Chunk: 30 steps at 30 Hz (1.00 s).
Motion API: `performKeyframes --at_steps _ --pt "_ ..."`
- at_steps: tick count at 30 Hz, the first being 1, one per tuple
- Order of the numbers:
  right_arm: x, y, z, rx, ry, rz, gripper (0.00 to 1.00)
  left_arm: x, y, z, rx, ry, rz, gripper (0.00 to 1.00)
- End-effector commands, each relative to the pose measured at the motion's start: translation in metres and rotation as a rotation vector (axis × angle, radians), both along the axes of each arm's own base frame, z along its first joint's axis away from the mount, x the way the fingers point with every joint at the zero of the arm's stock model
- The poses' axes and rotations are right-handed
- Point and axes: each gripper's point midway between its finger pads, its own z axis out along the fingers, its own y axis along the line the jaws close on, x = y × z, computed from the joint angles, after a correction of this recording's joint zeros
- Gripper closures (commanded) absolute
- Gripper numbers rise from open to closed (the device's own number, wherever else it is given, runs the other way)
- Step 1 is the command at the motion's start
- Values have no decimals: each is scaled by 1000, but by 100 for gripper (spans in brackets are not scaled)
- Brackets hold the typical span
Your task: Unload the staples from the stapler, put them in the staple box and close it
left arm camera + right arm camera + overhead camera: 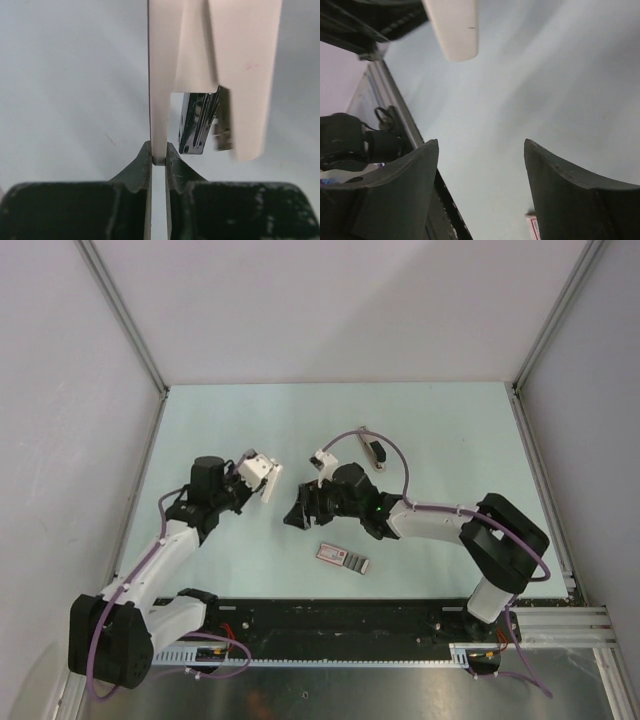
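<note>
My left gripper [247, 481] is shut on the thin base plate of a white stapler [264, 476] and holds it above the table. In the left wrist view the pads [145, 162] pinch the plate's end, and the stapler [245, 75] is hinged open with its shiny metal magazine [197, 122] exposed. My right gripper [297, 512] is open and empty just right of the stapler. In the right wrist view [480, 150] the stapler's white tip [452, 30] sits above and left of it. Grey staples show in the top external view.
A flat pink-and-grey packet [342, 558] lies on the table in front of the right gripper; its corner shows in the right wrist view [532, 225]. A small dark-and-white object [377, 451] lies further back. The black front rail [360, 625] runs along the near edge.
</note>
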Motion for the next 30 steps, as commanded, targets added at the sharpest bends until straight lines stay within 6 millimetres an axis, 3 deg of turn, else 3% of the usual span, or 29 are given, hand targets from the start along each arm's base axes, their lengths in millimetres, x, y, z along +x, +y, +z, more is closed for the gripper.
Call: performKeyframes --at_steps 1,4,8,11,19,25,30 --pt "1 16 69 208 -137 41 24 -5 -26 31 -182 28 -36 100" --pt "2 20 85 270 -163 42 22 -8 -29 35 -201 37 -39 100" --pt "10 25 92 314 -181 6 18 -14 -33 36 -230 63 -50 100" --pt "16 30 95 339 -209 -26 3 -18 -36 37 -251 78 -58 100" --pt "24 41 85 339 -226 -45 1 -25 -42 45 -289 96 -74 100" --pt "27 50 80 354 -209 -35 14 -29 -45 47 -305 104 -83 100" --pt "30 49 85 375 -210 -49 40 -34 -43 41 -296 116 -84 100"
